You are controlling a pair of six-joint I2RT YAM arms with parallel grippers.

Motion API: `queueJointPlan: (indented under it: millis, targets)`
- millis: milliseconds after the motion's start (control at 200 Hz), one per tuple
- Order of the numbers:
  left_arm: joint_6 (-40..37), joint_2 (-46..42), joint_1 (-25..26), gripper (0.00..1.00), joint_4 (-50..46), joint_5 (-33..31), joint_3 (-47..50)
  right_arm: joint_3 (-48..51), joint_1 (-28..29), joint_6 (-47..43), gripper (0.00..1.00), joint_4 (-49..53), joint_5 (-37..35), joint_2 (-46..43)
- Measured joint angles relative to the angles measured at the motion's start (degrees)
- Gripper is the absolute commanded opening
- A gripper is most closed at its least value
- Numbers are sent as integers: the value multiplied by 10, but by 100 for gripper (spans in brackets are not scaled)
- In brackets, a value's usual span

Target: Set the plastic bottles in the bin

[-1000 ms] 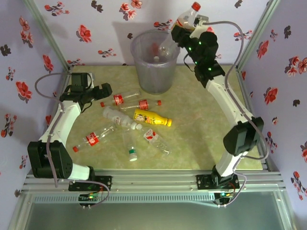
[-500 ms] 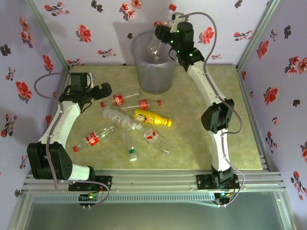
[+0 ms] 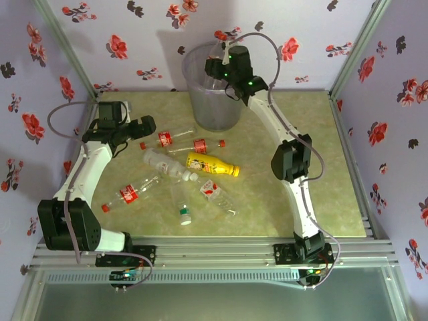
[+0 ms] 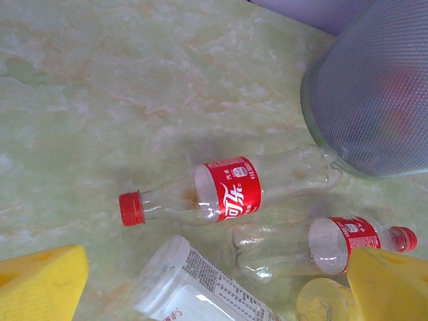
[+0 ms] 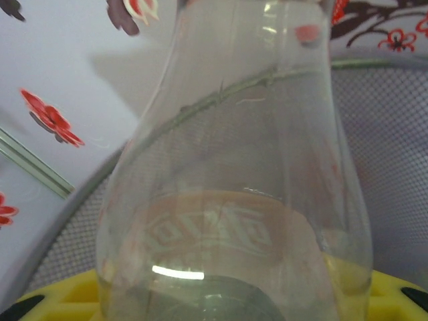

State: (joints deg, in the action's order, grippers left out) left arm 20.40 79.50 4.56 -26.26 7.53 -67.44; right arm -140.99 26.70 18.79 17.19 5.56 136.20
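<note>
The bin, a tall translucent grey bucket, stands at the back of the table. My right gripper hangs over its mouth, shut on a clear plastic bottle with a faded red label; the bin's rim and mesh wall lie just behind the bottle. Several plastic bottles lie mid-table: two red-labelled ones, a yellow one, a white-labelled one, a green-capped one. My left gripper is open above the red-labelled bottle, its yellow fingertips wide apart with nothing between them.
More bottles lie nearer the front: one with a red cap and a clear one. The bin's wall stands close to the right of the left gripper. Flowered walls and metal posts close in the table on three sides.
The right arm has swung left and down from above and just right of the bin, carrying its bottle over the bin's mouth. The left arm and the bottles on the table have not moved.
</note>
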Motion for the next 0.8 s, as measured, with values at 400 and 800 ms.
queueJointPlan:
  millis: [400, 800]
  targets:
    - [0, 0, 0, 100, 0, 0, 0, 0, 0, -9, 62, 13, -7, 1]
    - [0, 0, 0, 100, 0, 0, 0, -24, 0, -16, 73, 30, -8, 2]
